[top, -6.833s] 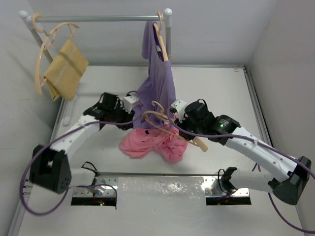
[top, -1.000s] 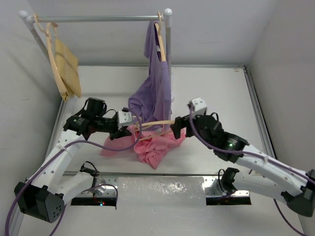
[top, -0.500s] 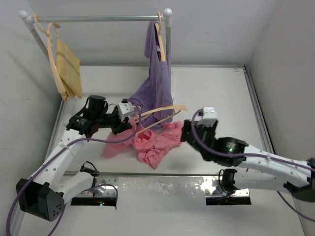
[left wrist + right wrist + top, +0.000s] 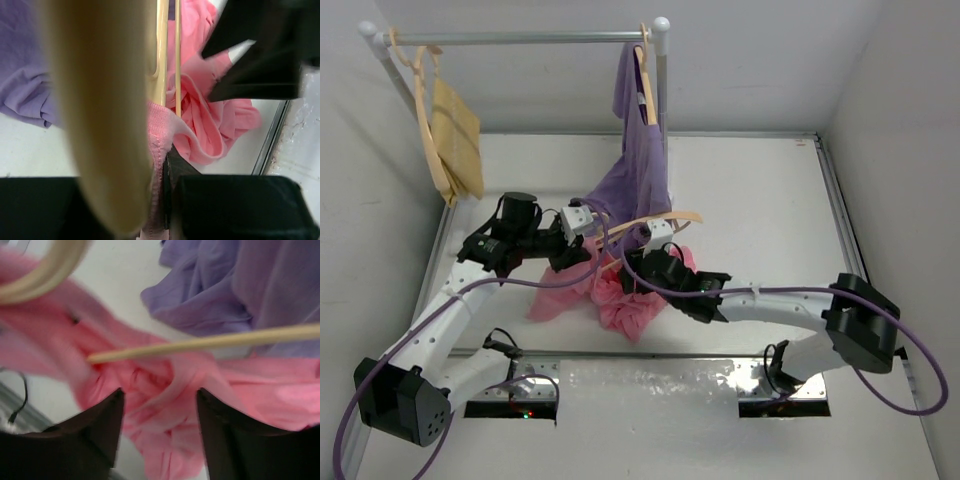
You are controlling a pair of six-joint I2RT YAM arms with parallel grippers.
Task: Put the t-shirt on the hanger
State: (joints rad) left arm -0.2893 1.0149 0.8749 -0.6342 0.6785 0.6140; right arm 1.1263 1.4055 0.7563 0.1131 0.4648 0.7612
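Reaching in from 7 o'clock, the left gripper (image 4: 586, 262) clenches the hanger (image 4: 665, 220) above the t-shirt (image 4: 620, 308) crumpled at table (image 4: 750, 200) centre, its edge pinched alongside; the right gripper (image 4: 630, 272), arm stretched low from 4 o'clock, hovers over the fabric, jaws parted.

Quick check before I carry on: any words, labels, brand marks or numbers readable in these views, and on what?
None can be read. The t-shirt, the hanger, the purple shirt and the yellow cloth all look plain. Both wrist views are too close and blurred to show any lettering.
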